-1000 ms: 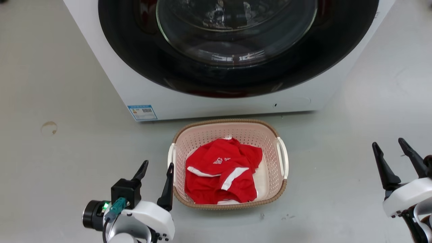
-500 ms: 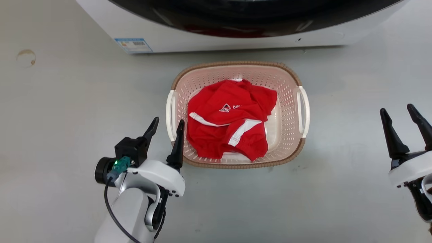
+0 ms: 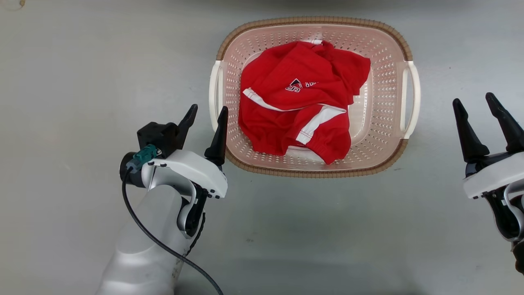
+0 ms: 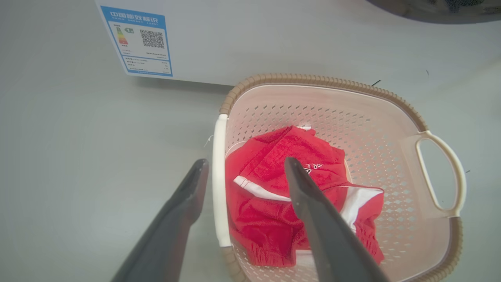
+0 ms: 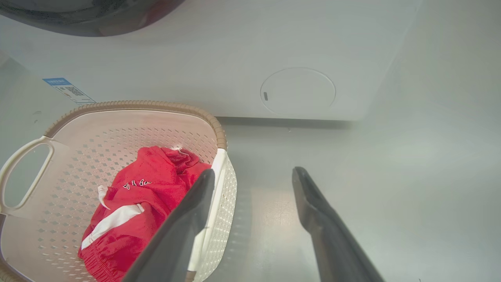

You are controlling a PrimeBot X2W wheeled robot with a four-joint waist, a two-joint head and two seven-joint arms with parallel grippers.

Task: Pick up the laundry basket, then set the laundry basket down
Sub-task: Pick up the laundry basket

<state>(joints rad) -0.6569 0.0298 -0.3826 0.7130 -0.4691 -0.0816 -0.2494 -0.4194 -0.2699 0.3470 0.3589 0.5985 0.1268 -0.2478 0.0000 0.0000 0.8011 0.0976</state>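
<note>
The laundry basket (image 3: 311, 19), pale pink with a brown rim, stands on the floor with a red garment (image 3: 303, 98) in it. My left gripper (image 3: 208, 110) is open beside the basket's white left handle (image 3: 213, 92). In the left wrist view that handle (image 4: 219, 176) lies between the fingers of the left gripper (image 4: 245, 162), and I cannot tell whether they touch it. My right gripper (image 3: 473, 99) is open, a short way right of the right handle (image 3: 411, 98). In the right wrist view the right gripper (image 5: 254, 171) has its left finger in front of the basket (image 5: 133, 105).
The white washing machine (image 5: 297, 92) stands right behind the basket, and its blue energy label (image 4: 137, 41) is at its lower corner. Grey floor (image 3: 327, 237) lies all round the basket.
The head camera has tilted down, so the washing machine has left its view and the basket looks larger. The right gripper has come closer to the basket's right side. The left gripper stays by the left handle.
</note>
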